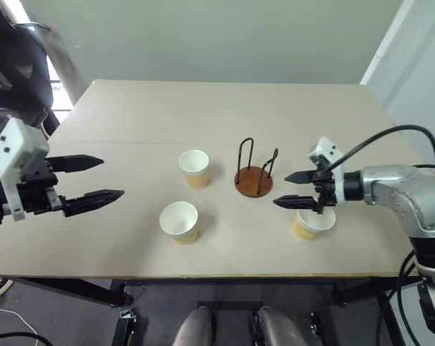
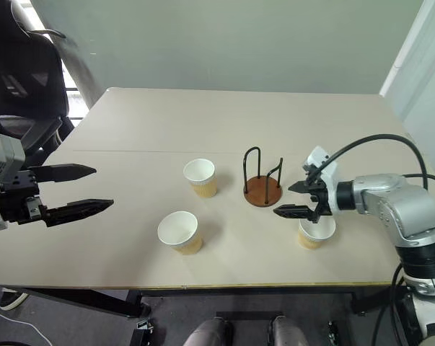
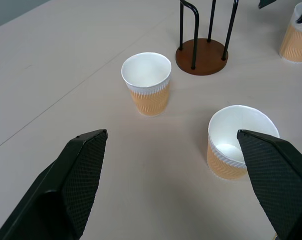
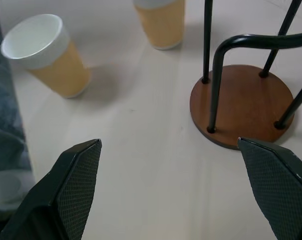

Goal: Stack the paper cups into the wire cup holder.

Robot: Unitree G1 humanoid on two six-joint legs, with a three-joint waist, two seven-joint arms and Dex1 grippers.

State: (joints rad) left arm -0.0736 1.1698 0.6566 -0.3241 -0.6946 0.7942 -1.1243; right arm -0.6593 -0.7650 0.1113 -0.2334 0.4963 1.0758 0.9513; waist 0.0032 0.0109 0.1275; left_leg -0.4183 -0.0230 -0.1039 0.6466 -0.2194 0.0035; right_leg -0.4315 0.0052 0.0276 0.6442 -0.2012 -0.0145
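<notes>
A: What is the surface like?
B: A pale beige tabletop (image 1: 130, 108) with a thin seam running across it, standing before a grey-green wall (image 1: 224, 36). A black chair (image 2: 19, 65) sits off the far left corner.

A: And the arms?
B: The left tool (image 1: 87, 179) hangs over the left part of the tabletop, pointing right toward the cups, its 2 black fingers spread wide with nothing between them. The right tool (image 1: 296, 189) reaches in from the right, pointing left and slightly down, fingers also wide apart and empty. It hovers just above the right cup (image 1: 312, 223), near the holder.

A: Where are the cups?
B: 3 paper cups, all upright with mouths facing up, long axis vertical. 1, the far cup (image 1: 194, 168), stands near the middle, left of the holder. The near cup (image 1: 179, 220) stands closer to the front edge, well apart from the holder. The right cup sits under the right tool's fingers; whether they touch it I cannot tell.

A: The holder?
B: The wire cup holder (image 1: 254, 180) stands upright, its brown disc base flat on the tabletop and its black wire loops rising straight up, empty, between the far cup and the right tool.
</notes>
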